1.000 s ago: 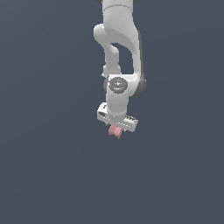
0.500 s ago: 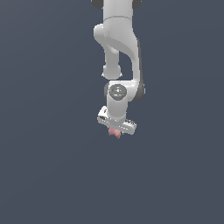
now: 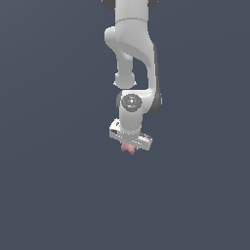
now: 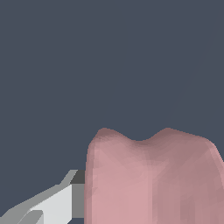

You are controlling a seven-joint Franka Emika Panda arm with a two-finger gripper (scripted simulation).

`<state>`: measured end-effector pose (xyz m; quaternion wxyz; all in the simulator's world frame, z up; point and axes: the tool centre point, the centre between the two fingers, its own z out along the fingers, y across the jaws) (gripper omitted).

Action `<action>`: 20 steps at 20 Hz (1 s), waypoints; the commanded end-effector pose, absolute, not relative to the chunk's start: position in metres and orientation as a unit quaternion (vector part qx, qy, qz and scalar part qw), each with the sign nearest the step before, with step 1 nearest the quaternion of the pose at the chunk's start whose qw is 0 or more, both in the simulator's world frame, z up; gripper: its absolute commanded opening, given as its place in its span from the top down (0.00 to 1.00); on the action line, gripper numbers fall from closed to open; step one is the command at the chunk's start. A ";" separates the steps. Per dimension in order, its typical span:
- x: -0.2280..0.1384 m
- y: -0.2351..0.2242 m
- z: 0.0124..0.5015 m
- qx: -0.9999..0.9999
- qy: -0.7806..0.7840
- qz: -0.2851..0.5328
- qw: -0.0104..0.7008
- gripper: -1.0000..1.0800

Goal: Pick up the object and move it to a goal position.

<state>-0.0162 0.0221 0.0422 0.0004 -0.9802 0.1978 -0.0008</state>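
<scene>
The object is a small matte pink spool-shaped piece (image 3: pixel 128 148) with a narrow waist. In the exterior view it rests on the surface just under the white gripper (image 3: pixel 130 145), mostly hidden by the hand. The white arm comes down from the top of the view. In the wrist view the pink object (image 4: pixel 151 179) fills the lower part of the picture, and one white and grey finger (image 4: pixel 65 199) presses against its side. The other finger is hidden behind the object. The gripper is shut on the object and holds it where it rests.
Only a plain dark grey background surrounds the arm in both views. No other objects, edges or goal marker show.
The arm has shifted a little lower. The gripper has closed on the object.
</scene>
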 end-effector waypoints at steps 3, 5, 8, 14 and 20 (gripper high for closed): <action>-0.017 0.021 0.044 -0.980 0.198 -0.001 0.000 1.00; -0.018 0.019 0.048 -0.980 0.198 -0.001 0.000 1.00; -0.020 0.015 0.056 -0.980 0.198 -0.001 0.000 1.00; -0.029 0.000 0.086 -0.980 0.198 -0.001 0.001 1.00; -0.043 -0.023 0.134 -0.980 0.198 0.000 0.001 1.00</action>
